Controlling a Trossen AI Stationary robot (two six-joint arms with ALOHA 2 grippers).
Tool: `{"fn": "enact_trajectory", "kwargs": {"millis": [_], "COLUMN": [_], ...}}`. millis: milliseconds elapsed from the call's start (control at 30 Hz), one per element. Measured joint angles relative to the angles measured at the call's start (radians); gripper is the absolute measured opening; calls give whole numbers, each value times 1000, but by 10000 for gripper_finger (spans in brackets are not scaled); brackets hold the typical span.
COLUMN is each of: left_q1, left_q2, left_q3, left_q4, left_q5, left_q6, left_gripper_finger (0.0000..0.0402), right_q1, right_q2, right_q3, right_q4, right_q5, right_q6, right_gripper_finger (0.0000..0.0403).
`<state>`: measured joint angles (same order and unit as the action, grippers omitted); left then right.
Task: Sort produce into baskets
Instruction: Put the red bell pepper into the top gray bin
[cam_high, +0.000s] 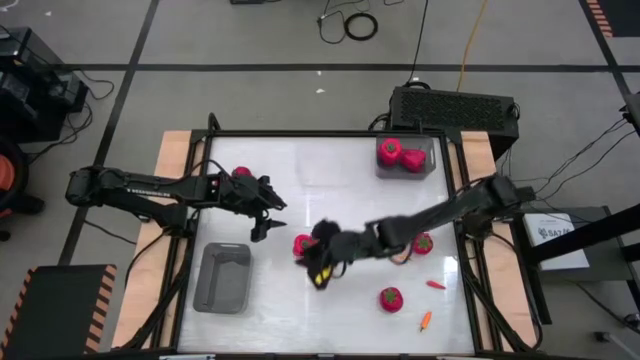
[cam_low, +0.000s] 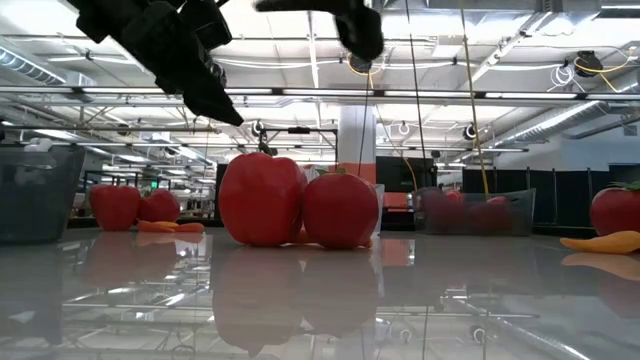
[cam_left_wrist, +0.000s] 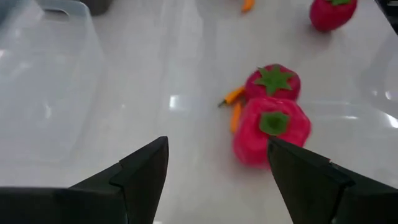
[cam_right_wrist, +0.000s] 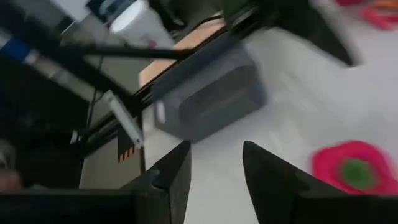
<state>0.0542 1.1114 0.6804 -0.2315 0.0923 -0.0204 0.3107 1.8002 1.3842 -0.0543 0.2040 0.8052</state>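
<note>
Nearby, a glossy red tomato and a red bell pepper with green tops touch.

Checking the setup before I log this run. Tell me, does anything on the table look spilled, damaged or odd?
Nothing stands out. Tomatoes and small peppers lie loose on the table, unsorted rather than spilled. One basket holds two bell peppers; the other basket is empty. Both sit flat.
</note>
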Motion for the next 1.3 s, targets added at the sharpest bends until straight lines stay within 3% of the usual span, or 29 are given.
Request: {"fn": "enact_trajectory", "kwargs": {"millis": [300, 367, 500, 867, 1067, 1300], "left_q1": [-40, -48, -61, -71, -111, -183], "left_q2": [-3, -22, -95, -372, -427, -417], "left_q3": [0, 0, 4, 11, 11, 11], "left_q4": [-146, -163, -194, -303, -320, -329], "left_q5": [34, 39, 40, -87, -175, -279], "left_q6": [-86, -135, -190, -430, -591, -760], "left_gripper_finger": [279, 279, 279, 279, 279, 279], "right_q1": [-19, -35, -67, -128, -159, -194], "right_q2": [84, 83, 79, 77, 74, 74], "right_q3": [0, 0, 0, 0, 0, 0], "right_q4": [165, 164, 157, 158, 130, -18], "right_q5": [-4, -55, -149, -158, -179, -239], "right_q6": [-56, -88, -186, -505, -549, -663], "right_gripper_finger": [137, 137, 137, 156, 215, 335]}}
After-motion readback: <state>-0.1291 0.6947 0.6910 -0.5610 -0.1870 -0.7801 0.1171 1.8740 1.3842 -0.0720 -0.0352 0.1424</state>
